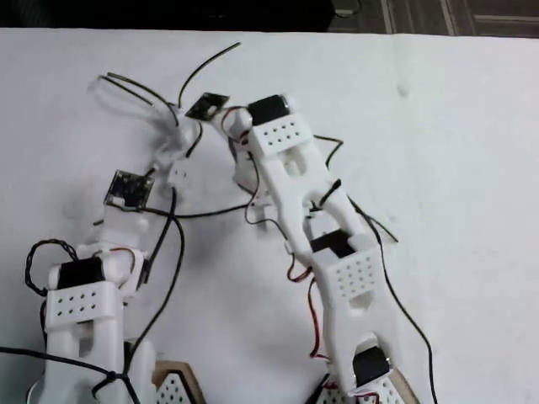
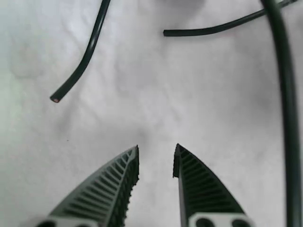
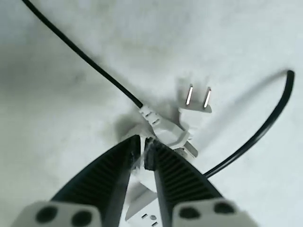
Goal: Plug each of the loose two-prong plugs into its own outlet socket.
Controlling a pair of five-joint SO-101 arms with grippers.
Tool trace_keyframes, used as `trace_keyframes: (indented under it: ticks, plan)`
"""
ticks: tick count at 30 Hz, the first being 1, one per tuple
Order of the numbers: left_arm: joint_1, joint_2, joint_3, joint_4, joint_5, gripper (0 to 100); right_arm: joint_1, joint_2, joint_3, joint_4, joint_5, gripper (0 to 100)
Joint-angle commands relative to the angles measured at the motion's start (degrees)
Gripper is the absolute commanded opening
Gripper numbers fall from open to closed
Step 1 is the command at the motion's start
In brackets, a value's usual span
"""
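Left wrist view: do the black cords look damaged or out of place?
Yes. One thin black cord ends on the white table in a cut tip with a reddish core showing; a second black cord also stops in a blunt stub. The left hand is open, holding nothing.

A white, faintly wrinkled surface (image 1: pixel 455 168) spreads across nearly the whole high view under soft, even light that casts only pale shadows, while beyond its far edge lie a dark band (image 1: pixel 168 13) and a strip of grey-brown floor (image 1: pixel 421 15) crossed by pale lines
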Motion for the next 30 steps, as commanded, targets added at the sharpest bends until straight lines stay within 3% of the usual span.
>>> trace_keyframes:
  ticks: [1, 6, 23, 25, 28, 30]
  plan:
    - [0.31, -0.92, -0.35, -0.44, 0.00, 13, -1.01, -3.30, -0.70, 0.31, -0.70, 3.9]
    - [0.31, -0.92, -0.35, -0.44, 0.00, 13, -0.92, 1.01, -0.53, 0.31, -0.70, 18.8]
    - [0.31, -1.10, -0.35, -0.44, 0.00, 13, -1.45, 14.02, -0.79, 1.71, -0.26, 17.2]
    - [0.31, -1.10, -0.35, -0.44, 0.00, 13, -2.24, 14.55, -0.88, 1.71, -0.26, 14.0]
    - [0.31, -1.10, -0.35, -0.44, 0.00, 13, -3.65, 14.20, -1.58, 1.71, -0.26, 0.7]
    - [0.31, -1.10, -0.26, -0.44, 0.00, 13, -4.00, 12.53, -2.73, 1.89, -0.44, 2.9]
